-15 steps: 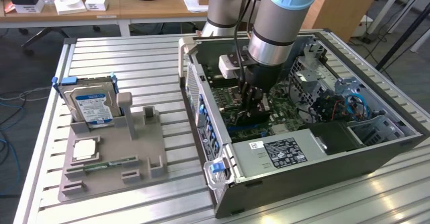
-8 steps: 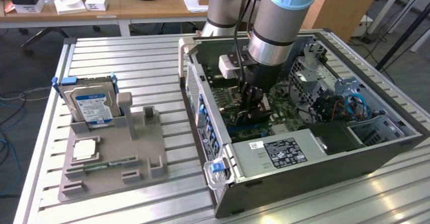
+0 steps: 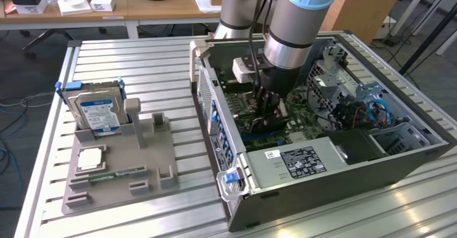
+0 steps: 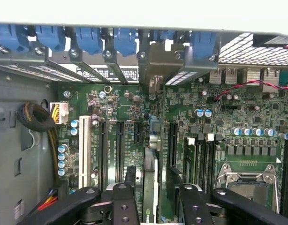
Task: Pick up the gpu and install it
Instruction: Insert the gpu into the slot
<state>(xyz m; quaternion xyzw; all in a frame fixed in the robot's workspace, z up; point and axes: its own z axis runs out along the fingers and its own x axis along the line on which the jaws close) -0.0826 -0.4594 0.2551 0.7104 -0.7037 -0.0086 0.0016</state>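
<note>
Exterior view, item one: grey parts tray (image 3: pixel 117 166) on the left, hard drive (image 3: pixel 98 115) upright in it. Item two: open computer case (image 3: pixel 335 158), arm reaching down into it, gripper (image 3: pixel 268 121) low over the motherboard (image 3: pixel 246 101).

Wrist view, item one: fingers (image 4: pixel 123 201) standing apart, either side of the gpu (image 4: pixel 151 187). The gpu sits edge-on directly between them, long axis running away toward the rear slot brackets (image 4: pixel 158 61), apparently seated in its slot. I judge contact released, or nearly so.

Ribbed matt metal table (image 3: pixel 143 56), grey plastic holder (image 3: pixel 121 174), glossy green motherboard (image 4: pixel 134 103), matt black claw (image 4: pixel 151 199).
</note>
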